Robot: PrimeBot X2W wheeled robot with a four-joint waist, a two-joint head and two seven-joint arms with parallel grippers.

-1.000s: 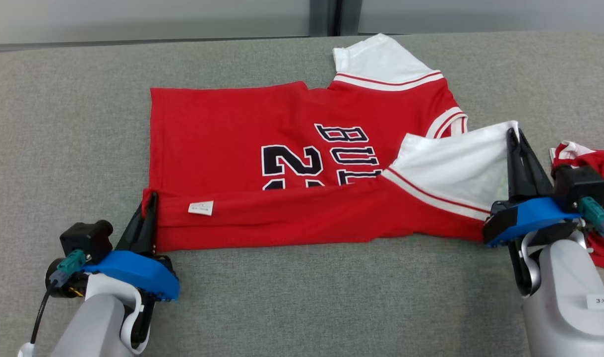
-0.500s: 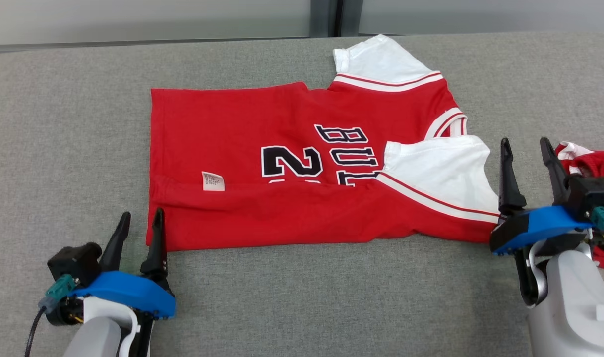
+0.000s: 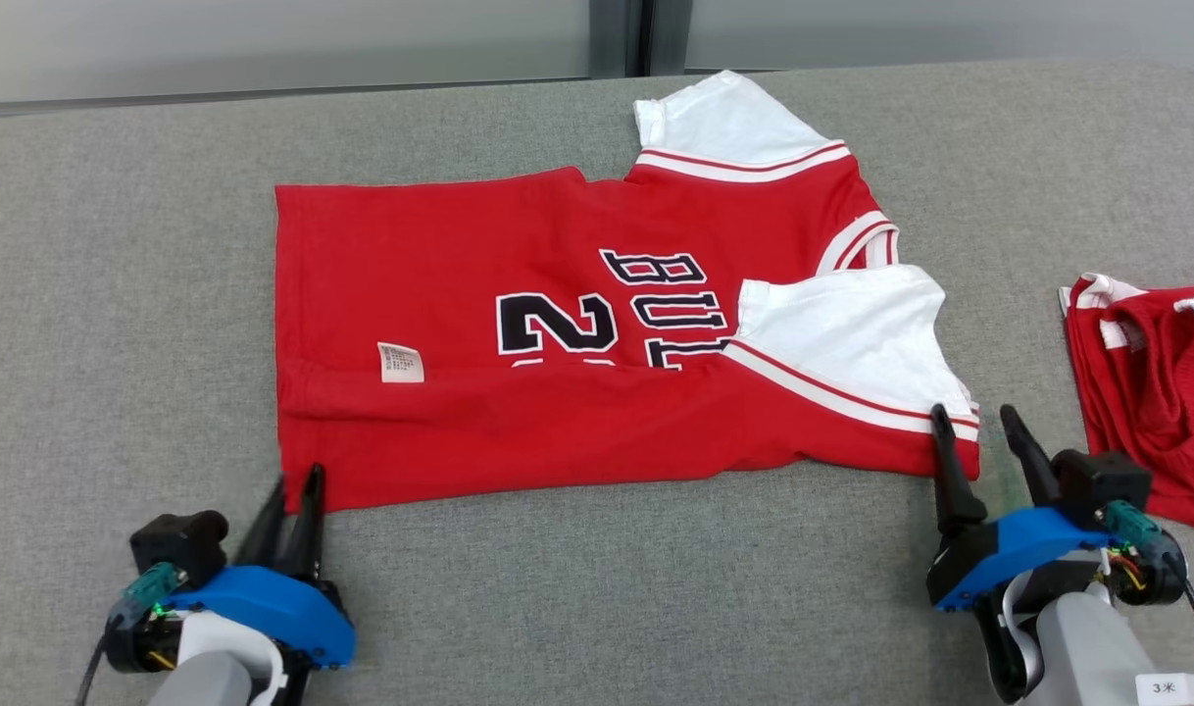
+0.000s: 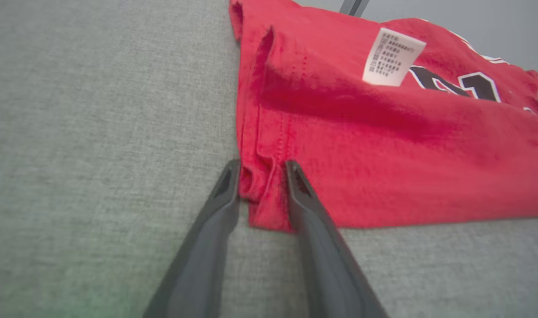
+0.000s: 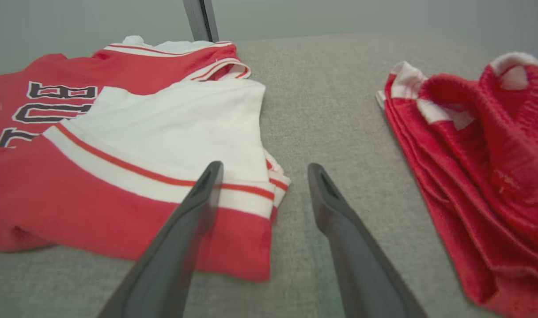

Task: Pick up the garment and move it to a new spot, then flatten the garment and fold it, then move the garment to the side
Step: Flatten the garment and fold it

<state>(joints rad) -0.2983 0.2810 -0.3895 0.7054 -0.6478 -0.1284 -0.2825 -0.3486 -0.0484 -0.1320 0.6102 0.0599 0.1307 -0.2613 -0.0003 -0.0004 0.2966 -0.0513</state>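
The garment (image 3: 519, 245) is a red jersey with white sleeves and black lettering, lying flat on the grey padded surface. Its near long edge is folded up over the body, with a white label (image 3: 399, 362) showing on the fold. My left gripper (image 3: 293, 487) is at the garment's near left corner (image 4: 269, 207), and that corner lies between its narrowly parted fingers. My right gripper (image 3: 974, 422) stands wide open at the near right corner. In the right wrist view its left finger (image 5: 202, 194) is over the red hem (image 5: 233, 247) and its right finger is over bare surface.
A second red and white cloth (image 3: 1156, 392) lies crumpled at the right, close beside my right gripper and seen as cloth (image 5: 476, 150) in the right wrist view. The grey surface (image 3: 607, 588) runs back to a pale wall with a dark post (image 3: 617, 34).
Both grippers have let go of the folded edge and sleeve, which now lie flat. Both have drawn back to the garment's near corners. The left jaws have narrowed again.
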